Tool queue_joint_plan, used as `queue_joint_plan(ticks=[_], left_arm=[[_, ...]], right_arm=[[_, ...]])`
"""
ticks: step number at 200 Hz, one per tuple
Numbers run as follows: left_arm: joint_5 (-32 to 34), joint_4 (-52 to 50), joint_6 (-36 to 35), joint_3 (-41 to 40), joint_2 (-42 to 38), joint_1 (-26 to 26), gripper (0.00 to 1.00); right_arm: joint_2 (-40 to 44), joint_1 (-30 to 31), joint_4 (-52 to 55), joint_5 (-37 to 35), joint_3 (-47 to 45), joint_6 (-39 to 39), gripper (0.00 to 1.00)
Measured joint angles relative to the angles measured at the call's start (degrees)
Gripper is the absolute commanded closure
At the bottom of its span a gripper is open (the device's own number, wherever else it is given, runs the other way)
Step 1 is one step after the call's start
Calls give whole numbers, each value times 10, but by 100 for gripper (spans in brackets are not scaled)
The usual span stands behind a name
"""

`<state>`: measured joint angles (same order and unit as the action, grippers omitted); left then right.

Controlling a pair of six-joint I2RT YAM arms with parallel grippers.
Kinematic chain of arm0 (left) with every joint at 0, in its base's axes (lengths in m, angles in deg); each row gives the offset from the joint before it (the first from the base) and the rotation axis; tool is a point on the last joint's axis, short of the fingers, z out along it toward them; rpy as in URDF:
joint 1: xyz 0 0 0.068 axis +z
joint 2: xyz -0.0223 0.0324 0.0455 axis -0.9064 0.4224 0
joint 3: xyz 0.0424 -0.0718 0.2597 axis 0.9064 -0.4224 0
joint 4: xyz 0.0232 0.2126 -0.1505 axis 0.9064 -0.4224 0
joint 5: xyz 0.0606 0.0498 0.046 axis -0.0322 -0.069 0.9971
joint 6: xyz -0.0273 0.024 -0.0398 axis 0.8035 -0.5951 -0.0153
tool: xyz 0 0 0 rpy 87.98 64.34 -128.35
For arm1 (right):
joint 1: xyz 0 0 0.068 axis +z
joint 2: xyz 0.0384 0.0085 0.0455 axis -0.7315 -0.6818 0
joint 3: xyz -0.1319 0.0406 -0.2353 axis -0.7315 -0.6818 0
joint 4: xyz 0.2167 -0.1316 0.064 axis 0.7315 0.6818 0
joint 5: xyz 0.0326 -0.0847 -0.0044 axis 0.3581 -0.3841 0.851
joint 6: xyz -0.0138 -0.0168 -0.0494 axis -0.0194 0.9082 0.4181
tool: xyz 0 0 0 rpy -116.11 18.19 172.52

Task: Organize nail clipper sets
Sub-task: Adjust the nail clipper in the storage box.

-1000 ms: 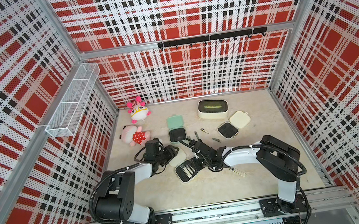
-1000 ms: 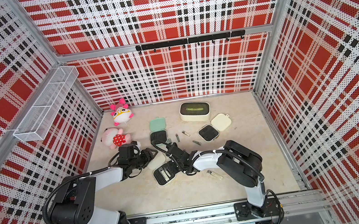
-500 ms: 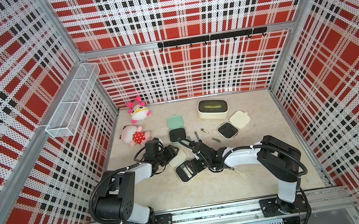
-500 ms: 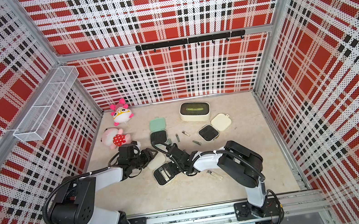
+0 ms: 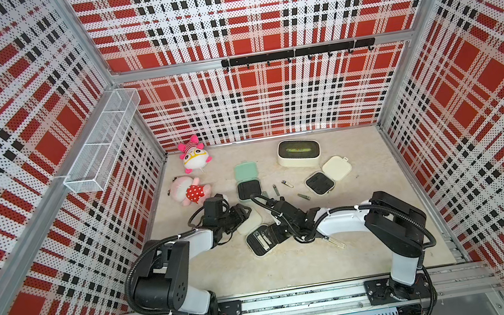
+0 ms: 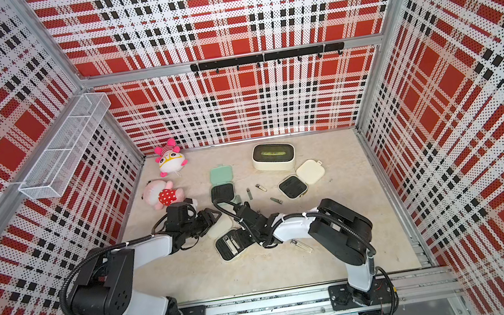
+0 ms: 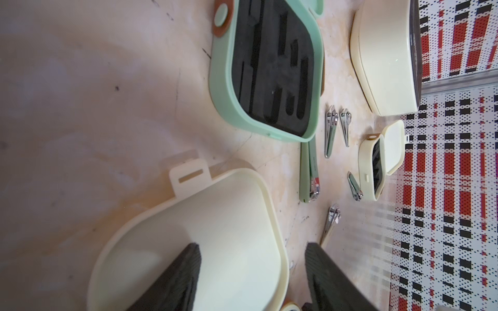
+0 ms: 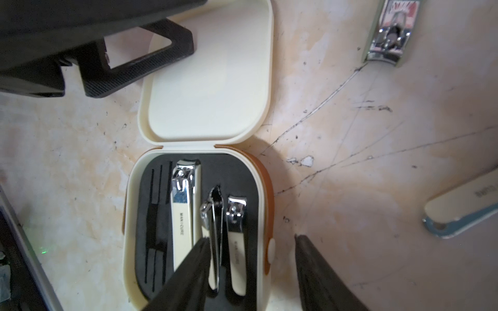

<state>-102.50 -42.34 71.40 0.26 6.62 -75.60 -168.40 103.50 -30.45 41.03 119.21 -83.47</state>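
— So where's the nail clipper set they're busy with?
— Directly beneath the right gripper [image 8: 250,237]. The open cream case [image 8: 132,204] lies flat on the table [image 5: 293,269]. Its black insert holds a large clipper [image 8: 183,215], a slim pointed clipper [image 8: 215,229] and a small clipper [image 8: 237,242], side by side in their slots.
— Is that gripper holding one?
— No. Its jaws stand apart above the base of the case, and nothing is pinched between them.
— And the left gripper [image 7: 252,244]?
— Spread as well. One finger [image 8: 140,66] is over the inside of the lid [image 7: 215,242], and the other is just outside the lid's rim. I can't tell whether it presses down.
— What lies past it?
— Ahead of its fingertips is the mint green case [image 7: 221,88], open, black insert up. Just beside that are a green-handled clipper [image 7: 310,169] and several loose silver clippers [image 7: 330,132]. Then comes a second cream case [image 7: 369,167], also open.
— Anything else?
— A cream-handled nail clipper [image 8: 458,207] lies on the table near the right gripper. Farther out are the larger cream box [image 5: 299,158] and two pink plush toys [image 5: 193,154].
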Motion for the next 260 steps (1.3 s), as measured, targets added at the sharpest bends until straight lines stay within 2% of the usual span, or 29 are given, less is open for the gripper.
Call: queue_joint_plan(ticks=[66, 125, 175, 260], left_arm=[[-1, 0, 0, 0, 0, 1, 33], [-2, 0, -3, 0, 0, 2, 33], [-2, 0, -4, 0, 0, 3, 33], [-3, -4, -7, 0, -2, 5, 33]], right_arm=[[-1, 5, 0, 13, 3, 4, 52], [-8, 5, 1, 14, 4, 5, 53], [-13, 5, 1, 12, 4, 5, 62], [-17, 5, -6, 11, 5, 5, 59]])
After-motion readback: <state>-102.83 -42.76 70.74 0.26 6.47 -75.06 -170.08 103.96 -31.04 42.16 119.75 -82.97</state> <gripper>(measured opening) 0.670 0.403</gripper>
